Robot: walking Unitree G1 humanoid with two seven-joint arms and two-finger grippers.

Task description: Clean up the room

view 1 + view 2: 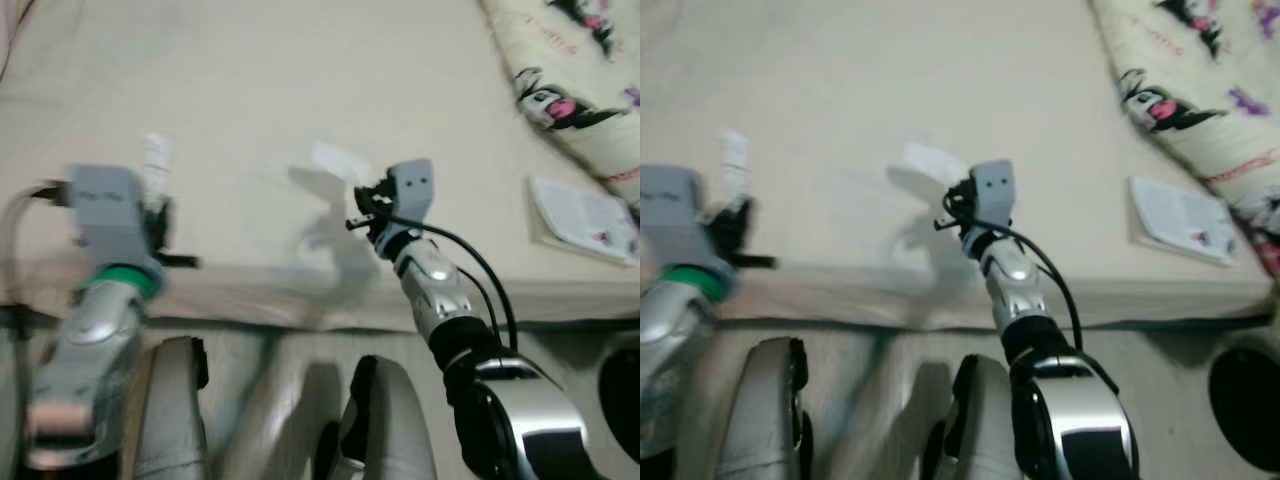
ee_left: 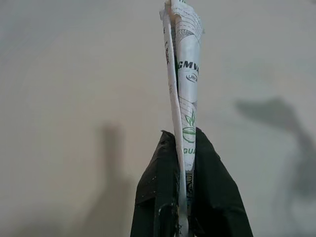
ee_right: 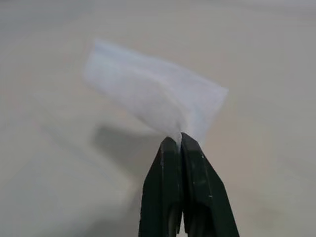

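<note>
My left gripper (image 2: 183,140) is shut on a folded white wrapper (image 2: 186,64) with green print, which sticks straight out from the fingertips. In the left eye view the wrapper (image 1: 155,160) stands over the beige bed (image 1: 250,80) near its front edge. On the other side, my right gripper (image 3: 180,140) is shut on the corner of a thin white piece of paper (image 3: 153,94), held just above the sheet. From the head camera that paper (image 1: 925,165) is near the middle of the bed, just beyond the right wrist.
A cream blanket with cartoon prints (image 1: 570,70) lies at the bed's far right. A white leaflet (image 1: 585,215) rests near the right front corner. The bed's front edge (image 1: 300,295) runs just before my legs. A dark round object (image 1: 1245,395) sits on the floor at right.
</note>
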